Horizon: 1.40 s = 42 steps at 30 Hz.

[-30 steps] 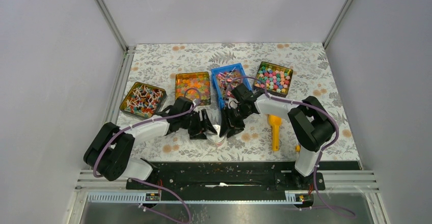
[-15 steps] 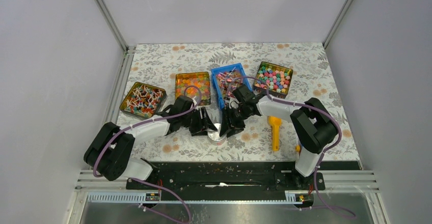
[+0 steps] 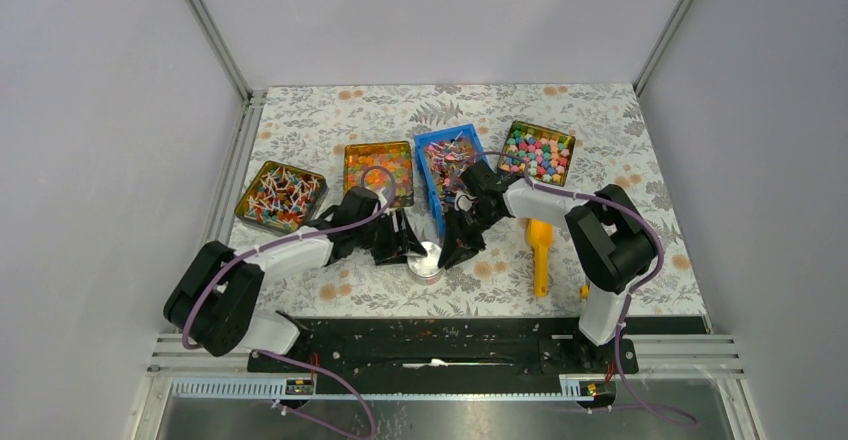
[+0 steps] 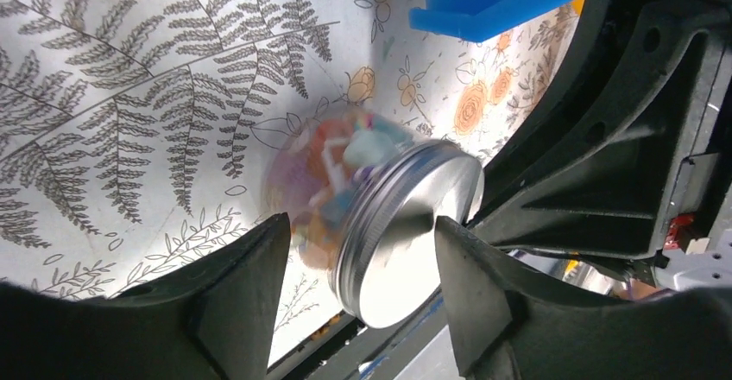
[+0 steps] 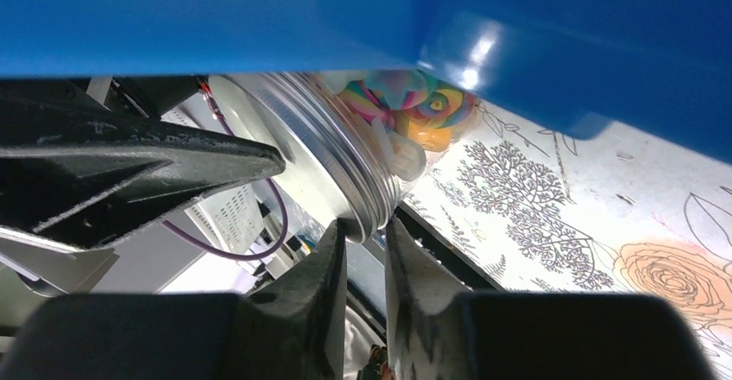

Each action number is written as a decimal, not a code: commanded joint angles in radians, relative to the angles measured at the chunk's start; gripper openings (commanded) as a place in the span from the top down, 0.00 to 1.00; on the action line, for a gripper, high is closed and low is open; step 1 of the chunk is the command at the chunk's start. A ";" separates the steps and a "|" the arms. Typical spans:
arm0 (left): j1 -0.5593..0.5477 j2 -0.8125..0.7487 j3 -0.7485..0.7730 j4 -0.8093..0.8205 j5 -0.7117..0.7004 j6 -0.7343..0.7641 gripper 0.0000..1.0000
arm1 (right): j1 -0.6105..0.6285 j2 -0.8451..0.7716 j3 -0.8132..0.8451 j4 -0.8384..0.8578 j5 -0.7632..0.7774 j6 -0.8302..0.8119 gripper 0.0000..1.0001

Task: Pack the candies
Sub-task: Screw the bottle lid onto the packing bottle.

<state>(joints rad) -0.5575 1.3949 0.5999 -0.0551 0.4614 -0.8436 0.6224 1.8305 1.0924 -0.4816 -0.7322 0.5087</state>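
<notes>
We see the candies as a heap of tiny twist-wrapped sweets in pink, purple, red, brown and white. They lie loose and jumbled in the blue bin, which sits near the middle of the table and is angled a little. The right arm crosses the bin's near end and hides the sweets there. Just in front of the bin, a clear jar with its metal lid on holds mixed colourful sweets. We cannot tell whether any twist-wrapped ones are among them.
</notes>
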 commanded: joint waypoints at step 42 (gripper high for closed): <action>-0.011 -0.386 -0.037 -0.180 0.140 1.321 0.01 | 0.037 -0.595 -0.105 -0.042 0.548 -0.201 0.01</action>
<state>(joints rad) -0.5678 0.9390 0.4763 -0.1467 0.5331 0.3058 0.6544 1.2896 0.9939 -0.5323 -0.2192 0.3222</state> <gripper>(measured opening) 0.989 0.993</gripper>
